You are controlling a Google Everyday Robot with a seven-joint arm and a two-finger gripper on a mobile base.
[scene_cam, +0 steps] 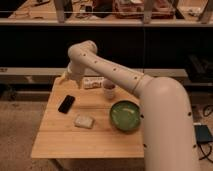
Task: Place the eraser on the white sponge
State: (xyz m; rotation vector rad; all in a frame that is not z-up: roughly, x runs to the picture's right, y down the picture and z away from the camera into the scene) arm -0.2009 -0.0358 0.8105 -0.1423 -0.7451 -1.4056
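Observation:
The eraser (66, 104), a flat black block, lies on the left side of the wooden table (60, 142). The white sponge (84, 121), a small cream pad, lies just to its right and nearer the front. They are apart. My gripper (65, 78) hangs from the white arm over the table's far-left edge, behind and above the eraser, and nothing shows in it.
A green bowl (125, 116) sits right of the sponge. A small cup (109, 90) stands behind the bowl. A longer whitish block with dark markings (93, 82) lies at the table's back edge. My arm sweeps over the table's right side. Dark shelving stands behind.

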